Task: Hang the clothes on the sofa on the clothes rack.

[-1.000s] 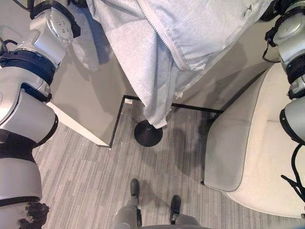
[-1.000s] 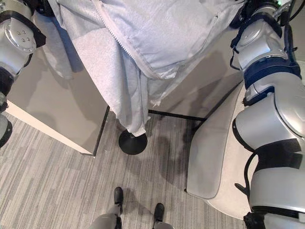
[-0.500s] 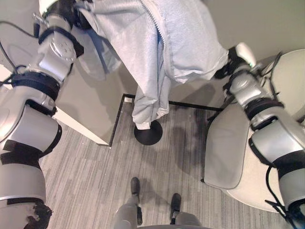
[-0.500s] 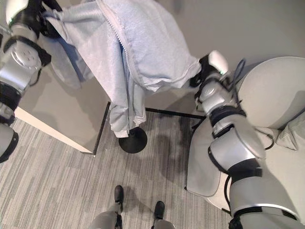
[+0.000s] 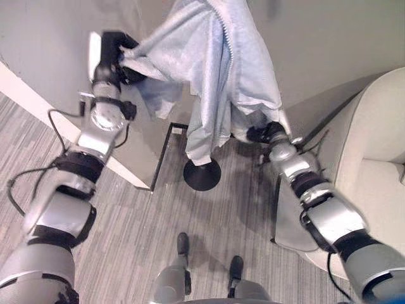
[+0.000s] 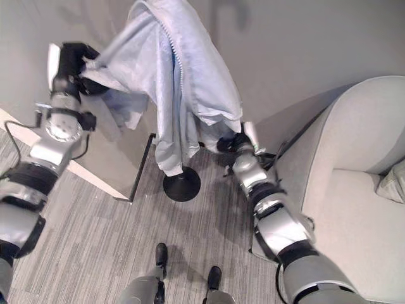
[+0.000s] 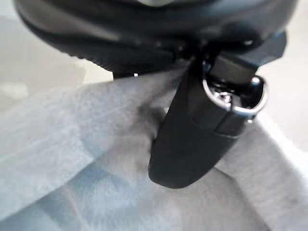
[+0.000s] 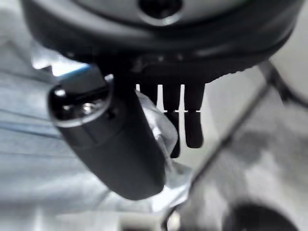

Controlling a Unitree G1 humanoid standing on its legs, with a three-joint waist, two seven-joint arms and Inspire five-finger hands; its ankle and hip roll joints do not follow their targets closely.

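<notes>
The grey hoodie [image 5: 224,69] now hangs draped over the top of the clothes rack, its folds falling toward the rack's round black base [image 5: 202,174] on the striped floor [image 5: 126,221]. That is a big change from 1 second ago, when the arms held it spread wide and high; both arms have since swung inward and lower, and the cloth has gathered into a narrow hanging bundle. The left hand [image 5: 117,54] keeps its thumb and fingers pinched on a sleeve pulled out to the side, the wrist view showing the thumb pressed into grey fabric. The right hand [image 6: 231,142] sits at the lower hem, thumb and fingers closed on a fold of cloth. The pale sofa [image 5: 370,183] stands just beside the right arm. My read: the hanging is nearly done, and letting go cleanly is what remains.
</notes>
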